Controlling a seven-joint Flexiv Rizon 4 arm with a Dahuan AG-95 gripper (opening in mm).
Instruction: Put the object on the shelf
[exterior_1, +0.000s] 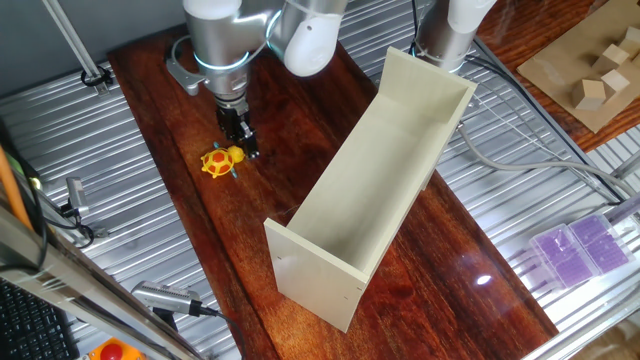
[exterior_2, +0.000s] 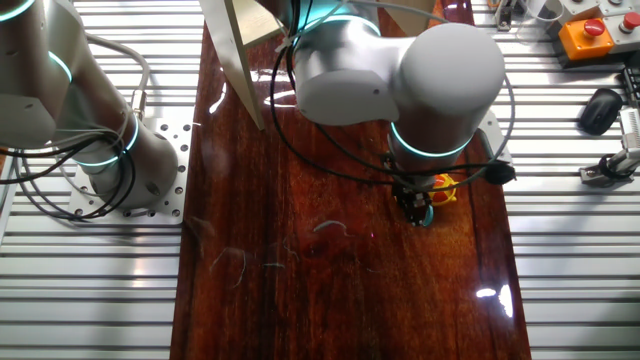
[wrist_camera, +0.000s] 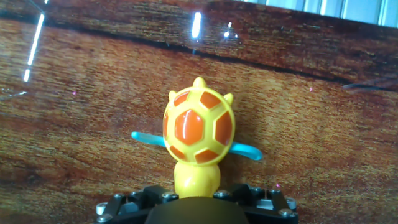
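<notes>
The small yellow toy turtle (exterior_1: 222, 161) with an orange-red shell and thin light-blue bits lies on the dark wooden tabletop (exterior_1: 300, 150), left of the shelf. It also shows in the other fixed view (exterior_2: 443, 188) and fills the middle of the hand view (wrist_camera: 199, 127). My gripper (exterior_1: 243, 146) reaches down to the table at the turtle's head end. In the hand view my gripper (wrist_camera: 198, 194) has its black jaws open at the yellow head. The long cream-white shelf (exterior_1: 380, 170) lies diagonally across the table as an open trough; one end panel shows in the other fixed view (exterior_2: 245, 55).
A brown cardboard tray (exterior_1: 560, 75) with pale wooden blocks sits at the far right. Purple boxes (exterior_1: 582, 248) lie on the metal bench. A second arm's base (exterior_2: 110, 160) stands beside the table. A red button box (exterior_2: 585, 35) and cables lie nearby.
</notes>
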